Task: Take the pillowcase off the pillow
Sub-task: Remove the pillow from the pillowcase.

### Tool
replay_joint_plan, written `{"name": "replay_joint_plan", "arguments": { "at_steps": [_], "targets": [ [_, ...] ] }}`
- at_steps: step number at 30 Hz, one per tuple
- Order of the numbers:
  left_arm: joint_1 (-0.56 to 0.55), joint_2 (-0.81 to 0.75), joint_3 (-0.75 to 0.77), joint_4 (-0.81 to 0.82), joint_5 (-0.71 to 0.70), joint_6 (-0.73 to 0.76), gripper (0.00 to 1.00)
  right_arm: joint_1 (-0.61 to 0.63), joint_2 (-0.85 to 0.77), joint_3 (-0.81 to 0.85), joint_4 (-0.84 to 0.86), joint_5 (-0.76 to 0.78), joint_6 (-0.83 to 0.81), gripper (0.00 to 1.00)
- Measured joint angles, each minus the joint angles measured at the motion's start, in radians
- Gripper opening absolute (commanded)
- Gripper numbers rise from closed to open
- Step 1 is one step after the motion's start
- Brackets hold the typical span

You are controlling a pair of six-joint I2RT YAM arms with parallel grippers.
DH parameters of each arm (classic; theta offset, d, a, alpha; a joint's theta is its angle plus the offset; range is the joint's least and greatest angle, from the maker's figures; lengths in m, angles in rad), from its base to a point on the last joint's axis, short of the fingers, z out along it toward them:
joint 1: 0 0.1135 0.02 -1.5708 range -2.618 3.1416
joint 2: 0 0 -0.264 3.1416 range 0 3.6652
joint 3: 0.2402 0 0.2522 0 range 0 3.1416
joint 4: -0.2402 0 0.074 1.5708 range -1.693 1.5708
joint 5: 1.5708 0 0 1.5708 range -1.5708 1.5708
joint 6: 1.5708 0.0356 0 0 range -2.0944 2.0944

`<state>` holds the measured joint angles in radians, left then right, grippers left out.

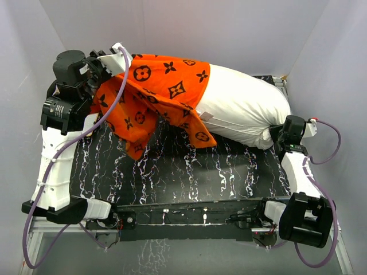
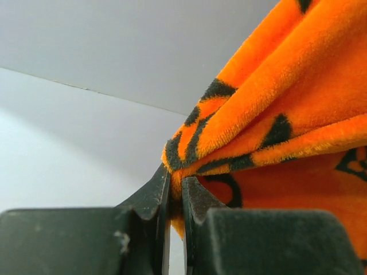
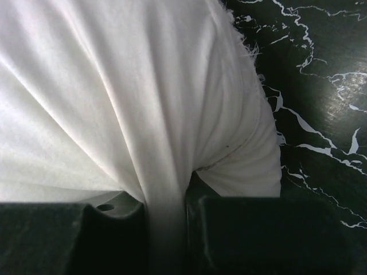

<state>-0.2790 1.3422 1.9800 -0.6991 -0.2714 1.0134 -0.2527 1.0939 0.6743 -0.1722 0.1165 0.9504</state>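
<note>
The orange pillowcase (image 1: 155,89) with dark brown motifs covers the left half of the white pillow (image 1: 243,109), which lies across the back of the black marbled table (image 1: 189,172). My left gripper (image 1: 96,77) is shut on the pillowcase's left end, lifted off the table; in the left wrist view a fold of the pillowcase (image 2: 275,114) is pinched in my left gripper (image 2: 176,192). My right gripper (image 1: 275,136) is shut on the pillow's right corner; in the right wrist view a pleat of the pillow (image 3: 114,103) runs down into my right gripper (image 3: 166,217).
Pale walls close in the table at the back and on both sides. A loose flap of the pillowcase (image 1: 137,132) hangs down onto the table. The arms' bases sit on a rail (image 1: 189,217) at the near edge.
</note>
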Motion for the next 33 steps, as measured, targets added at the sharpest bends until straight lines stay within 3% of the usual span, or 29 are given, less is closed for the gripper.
{"name": "replay_joint_plan", "arguments": {
  "at_steps": [7, 14, 29, 33],
  "targets": [
    [0.001, -0.023, -0.048, 0.112, -0.025, 0.027, 0.0, -0.013, 0.079, -0.001, 0.037, -0.016, 0.052, 0.08],
    [0.003, -0.171, -0.233, 0.163, -0.094, 0.088, 0.0, -0.035, 0.188, -0.001, 0.087, -0.016, 0.073, 0.08],
    [0.021, -0.143, -0.177, 0.297, -0.18, 0.148, 0.0, -0.051, 0.256, -0.016, 0.153, 0.021, 0.05, 0.08],
    [0.023, -0.137, -0.177, 0.399, -0.197, 0.226, 0.0, -0.051, 0.259, -0.018, 0.153, 0.042, 0.045, 0.08]
  ]
}}
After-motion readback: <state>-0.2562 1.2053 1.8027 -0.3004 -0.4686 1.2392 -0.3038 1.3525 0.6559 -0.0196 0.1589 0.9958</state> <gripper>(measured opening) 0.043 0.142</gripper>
